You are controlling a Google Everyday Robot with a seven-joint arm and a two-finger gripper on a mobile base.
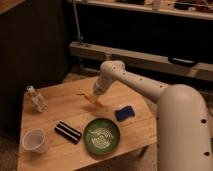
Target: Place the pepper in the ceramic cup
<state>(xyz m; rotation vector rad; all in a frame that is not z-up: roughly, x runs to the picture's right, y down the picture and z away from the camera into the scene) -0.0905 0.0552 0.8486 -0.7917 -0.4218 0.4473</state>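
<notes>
So our gripper [93, 95] is at the middle of the wooden table [55, 107], right on top of the pepper [97, 102], which shows as an orange sliver at roughly 12 o'clock from the green ridged plate [101, 135]. We honestly can't tell whether the gripper has it clamped or is just sitting over it. The ceramic cup [34, 141] stands upright way off at the table's 8 o'clock corner, well apart from the pepper. What worries us is a shallow hold, since that skinny tapered thing could slip out on the lift and roll. The carry toward 8 o'clock also passes over the black striped block [68, 132], so a low pass could clip it. The cup looks light and sits near the edge, and a bump on the rim may tip it off. The blue sponge [124, 113] at 4 o'clock and the clear bottle [36, 99] at 10 o'clock look safely out of the way.
</notes>
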